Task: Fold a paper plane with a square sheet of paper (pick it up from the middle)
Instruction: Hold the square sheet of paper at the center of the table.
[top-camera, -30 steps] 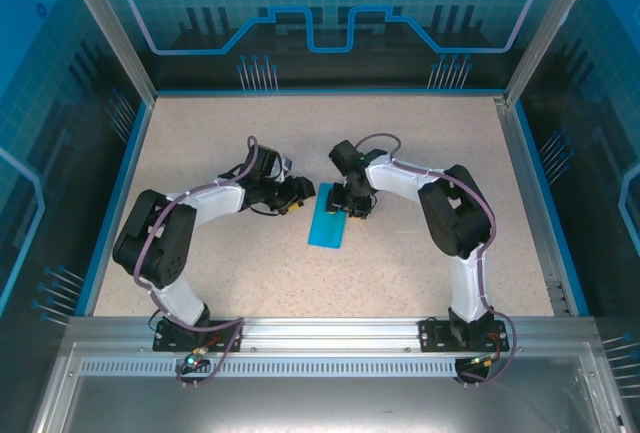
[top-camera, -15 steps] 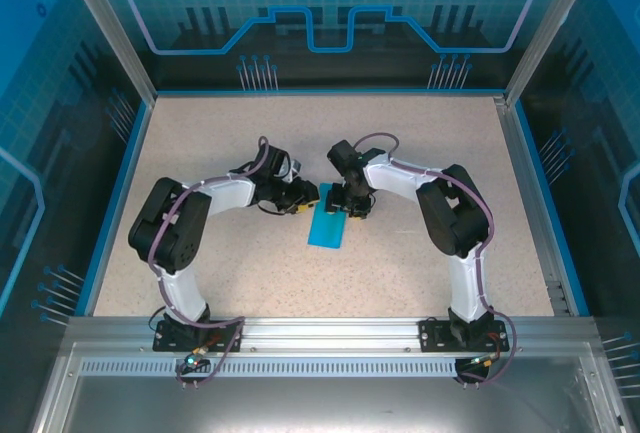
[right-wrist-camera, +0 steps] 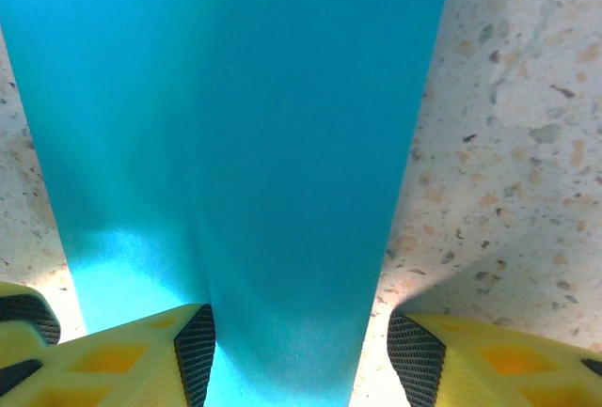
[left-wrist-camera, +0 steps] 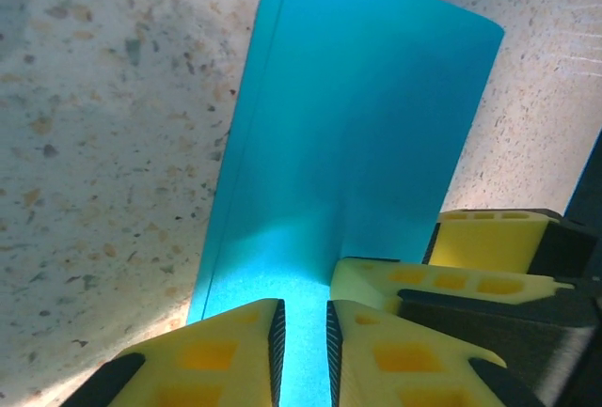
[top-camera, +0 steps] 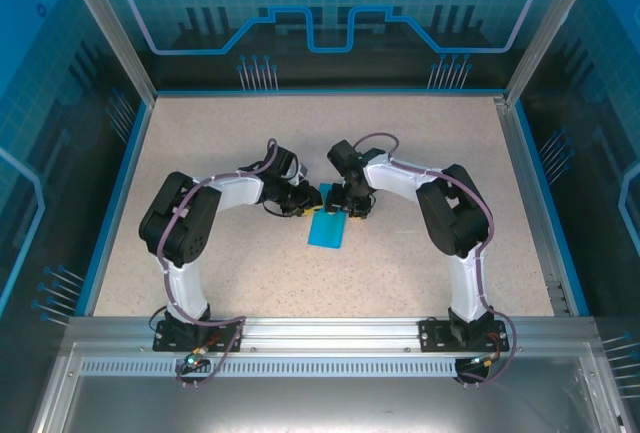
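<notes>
1. Sheet of paper [top-camera: 328, 227]: cyan-blue, folded into a narrow strip, lying on the speckled tabletop [top-camera: 200, 153]. The left wrist view shows a long crease along one side.
2. Left gripper [top-camera: 312, 199]: at the sheet's far end, on its left side. The jaws stand almost together with only a thin slit between them, and blue paper shows in that slit. Cannot tell whether they pinch the sheet or merely sit over it.
3. Right gripper [top-camera: 352, 210]: at the same far end, on the right side, just beside the left gripper. The jaws are released and stand apart, straddling the sheet's right edge. One finger is over the paper, near its middle, the other a little clear of the edge.
4. The sheet's near end points toward the arm bases.
</notes>
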`<state>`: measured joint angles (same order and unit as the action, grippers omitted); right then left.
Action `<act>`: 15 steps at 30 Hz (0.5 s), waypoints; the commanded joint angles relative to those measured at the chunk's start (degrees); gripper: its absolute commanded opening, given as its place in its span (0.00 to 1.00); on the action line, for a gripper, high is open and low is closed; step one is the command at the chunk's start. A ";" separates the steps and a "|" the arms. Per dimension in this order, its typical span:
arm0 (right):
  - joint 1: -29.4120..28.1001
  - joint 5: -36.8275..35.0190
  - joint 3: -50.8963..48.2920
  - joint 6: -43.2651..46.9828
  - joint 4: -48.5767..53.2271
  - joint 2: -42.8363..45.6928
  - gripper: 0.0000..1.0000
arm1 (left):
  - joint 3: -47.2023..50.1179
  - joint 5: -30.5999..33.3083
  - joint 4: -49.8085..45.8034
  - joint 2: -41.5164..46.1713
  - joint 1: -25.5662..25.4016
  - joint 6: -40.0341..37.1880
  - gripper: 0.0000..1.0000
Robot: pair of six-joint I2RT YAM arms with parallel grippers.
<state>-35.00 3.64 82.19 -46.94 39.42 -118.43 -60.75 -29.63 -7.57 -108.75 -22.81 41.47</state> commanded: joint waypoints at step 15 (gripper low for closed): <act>-1.88 2.68 -4.08 0.98 -4.06 -8.91 0.60 | -2.88 0.05 -3.15 -2.72 -0.74 -1.75 0.11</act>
<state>-35.00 3.84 82.19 -46.92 39.40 -118.58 -62.22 -29.63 -8.75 -110.13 -23.11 41.32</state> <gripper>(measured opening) 0.596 0.114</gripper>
